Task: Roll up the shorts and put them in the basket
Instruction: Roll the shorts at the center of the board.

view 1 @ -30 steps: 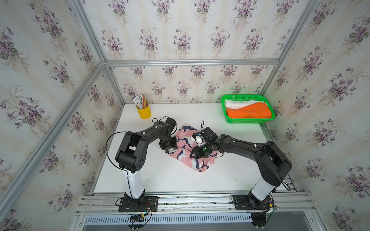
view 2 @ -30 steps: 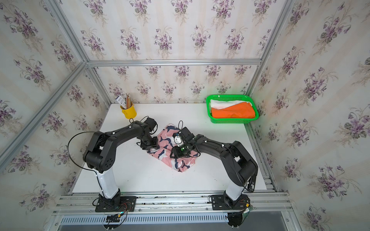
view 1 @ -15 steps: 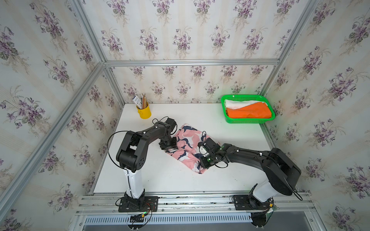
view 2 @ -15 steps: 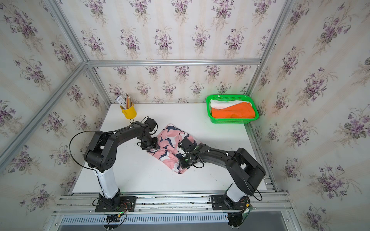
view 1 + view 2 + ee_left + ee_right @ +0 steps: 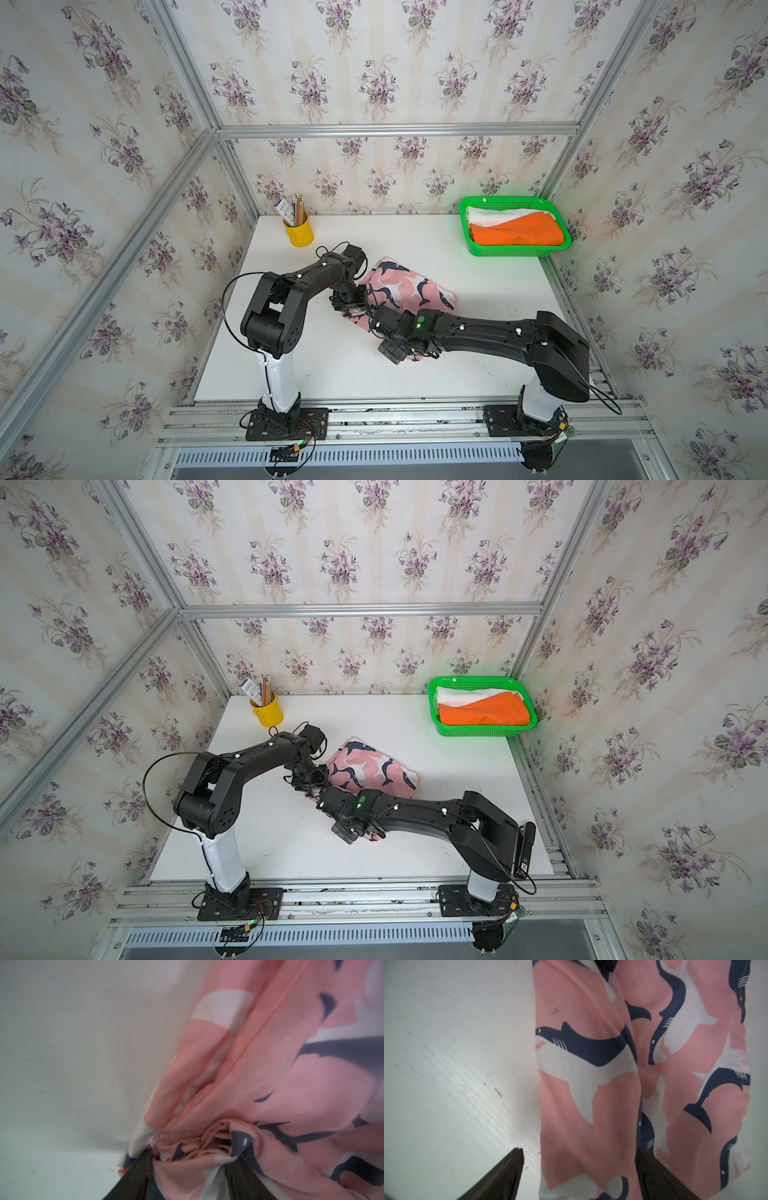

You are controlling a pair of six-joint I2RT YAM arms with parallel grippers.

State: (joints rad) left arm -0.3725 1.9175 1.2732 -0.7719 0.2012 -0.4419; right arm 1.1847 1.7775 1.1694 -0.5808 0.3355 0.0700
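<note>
The right gripper [image 5: 579, 1153] had its jaws wide apart astride the near end of the pink shark-print cloth shorts [image 5: 409, 286] on the white worktop [image 5: 490, 282], gripping nothing. The left gripper [image 5: 187, 1159] had its jaws clamped on their bunched edge. Farther back, the bright orange shorts [image 5: 519, 233] and the plain white shorts [image 5: 492, 214] lay in a green plastic basket [image 5: 511, 252]

so the pink shorts [image 5: 409, 287] with the navy-and-white shark print are out on the white table [image 5: 478, 299], roughly mid-table, lying as a loosely folded, rumpled heap, not rolled yet. the edge on the robot's left side is scrunched into a tight bunch. the orange shorts [image 5: 519, 235] lie folded in the green basket [image 5: 515, 250] at the far right corner, on top of the white shorts [image 5: 492, 214], which only peek out behind them
</note>
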